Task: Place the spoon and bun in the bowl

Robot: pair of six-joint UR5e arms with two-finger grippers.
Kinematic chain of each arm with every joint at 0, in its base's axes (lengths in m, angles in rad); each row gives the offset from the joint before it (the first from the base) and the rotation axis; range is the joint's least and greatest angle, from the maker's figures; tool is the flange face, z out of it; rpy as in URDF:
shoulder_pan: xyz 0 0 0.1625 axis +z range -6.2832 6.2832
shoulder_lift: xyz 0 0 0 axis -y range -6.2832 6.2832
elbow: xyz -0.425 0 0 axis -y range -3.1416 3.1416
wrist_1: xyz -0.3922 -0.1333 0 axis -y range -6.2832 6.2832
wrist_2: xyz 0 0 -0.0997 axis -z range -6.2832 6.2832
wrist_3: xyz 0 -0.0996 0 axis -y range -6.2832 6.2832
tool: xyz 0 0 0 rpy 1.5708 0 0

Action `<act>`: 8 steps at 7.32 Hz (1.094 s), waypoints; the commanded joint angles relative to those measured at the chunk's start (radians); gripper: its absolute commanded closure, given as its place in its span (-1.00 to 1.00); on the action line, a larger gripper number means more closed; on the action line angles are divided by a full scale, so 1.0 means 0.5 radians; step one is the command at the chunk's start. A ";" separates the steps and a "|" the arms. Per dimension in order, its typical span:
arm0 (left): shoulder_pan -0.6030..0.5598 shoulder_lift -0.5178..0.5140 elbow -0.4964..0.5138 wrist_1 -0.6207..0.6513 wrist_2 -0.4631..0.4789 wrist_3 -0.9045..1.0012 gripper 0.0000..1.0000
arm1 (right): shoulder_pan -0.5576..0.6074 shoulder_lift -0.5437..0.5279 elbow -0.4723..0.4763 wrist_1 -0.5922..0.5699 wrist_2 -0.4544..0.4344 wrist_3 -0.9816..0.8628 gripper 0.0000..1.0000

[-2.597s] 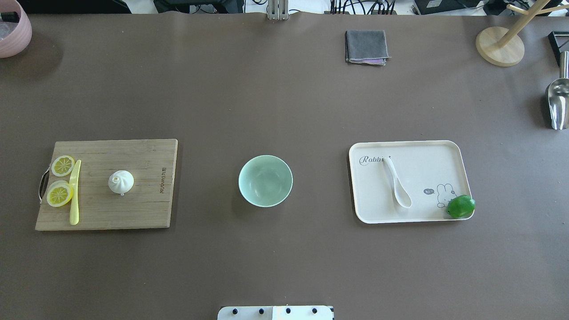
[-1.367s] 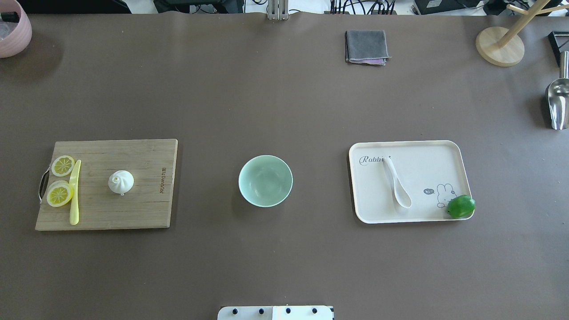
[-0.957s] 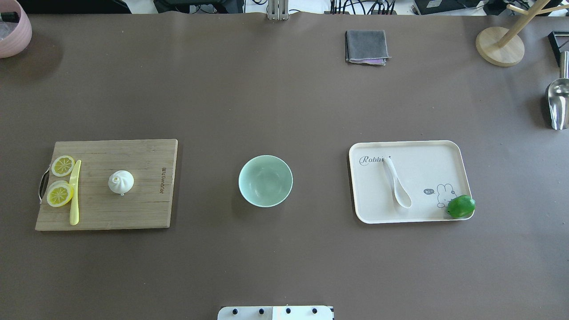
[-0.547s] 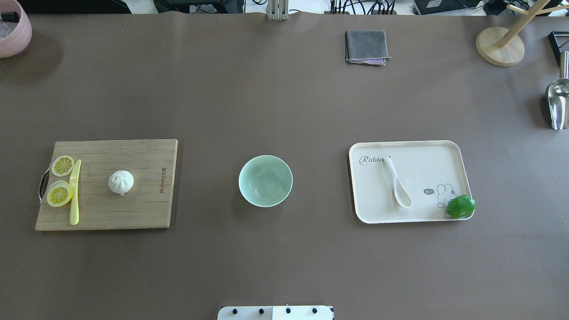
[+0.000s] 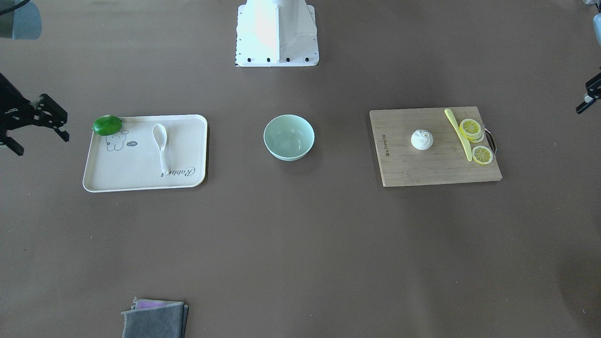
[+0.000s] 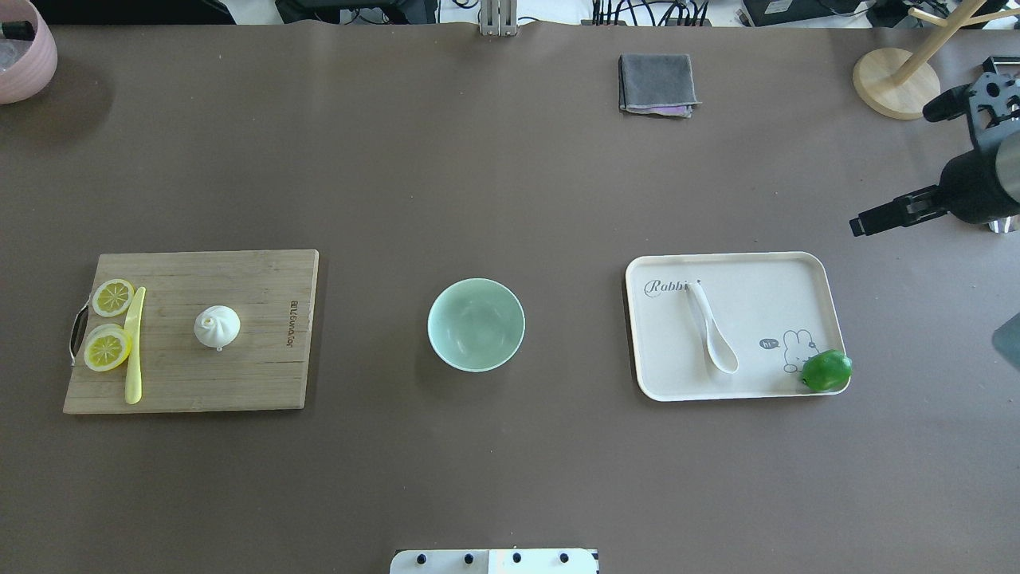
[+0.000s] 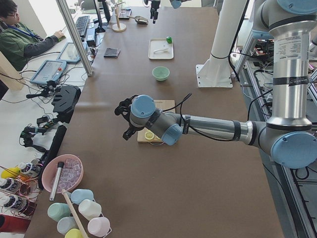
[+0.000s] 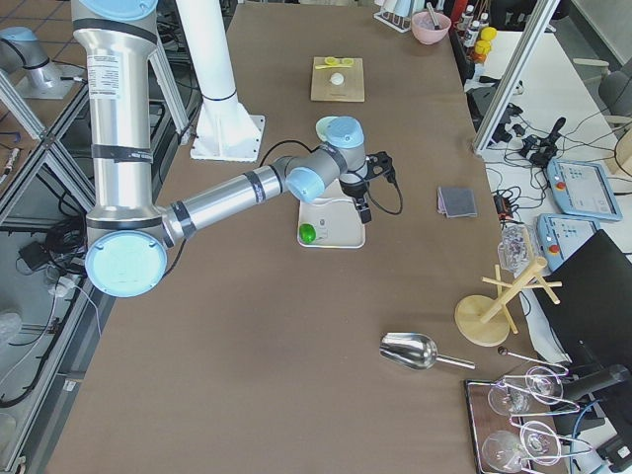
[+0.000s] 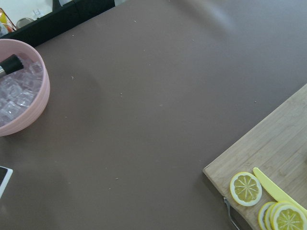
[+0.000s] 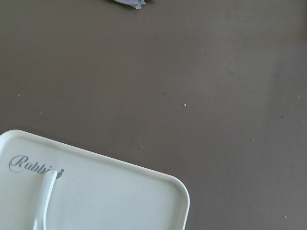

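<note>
The mint-green bowl [image 6: 476,324] stands empty at mid-table. The white bun [image 6: 217,327] sits on a wooden cutting board [image 6: 239,375] to its left. The white spoon [image 6: 712,336] lies on a cream tray [image 6: 765,275] to its right, scoop toward me. My right gripper [image 6: 892,169] is open and empty, high over the table beyond the tray's far right corner. My left gripper [image 5: 587,99] [image 7: 124,120] shows at the frame edge in the front-facing view, outside the board's lemon end. In the exterior left view its fingers are spread and empty.
Several lemon slices [image 6: 107,348] and a yellow knife [image 6: 134,347] lie on the board's left end. A green lime [image 6: 826,371] sits at the tray's near right corner. A grey cloth [image 6: 657,84], a wooden stand [image 6: 896,82] and a pink bowl [image 6: 20,56] are along the far edge.
My right gripper has come into the overhead view at the right edge, where no arm showed before. The bowl, bun and spoon have not moved.
</note>
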 commanded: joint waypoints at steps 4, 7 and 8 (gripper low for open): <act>0.052 -0.006 -0.002 -0.133 0.010 -0.152 -0.99 | -0.861 0.308 -0.218 0.084 -0.773 0.497 -0.80; 0.052 -0.006 0.001 -0.133 0.013 -0.152 -0.99 | -0.899 0.339 -0.311 0.084 -0.784 0.491 -0.36; 0.052 -0.003 0.001 -0.133 0.013 -0.152 -0.99 | -0.899 0.342 -0.339 0.084 -0.784 0.488 -0.28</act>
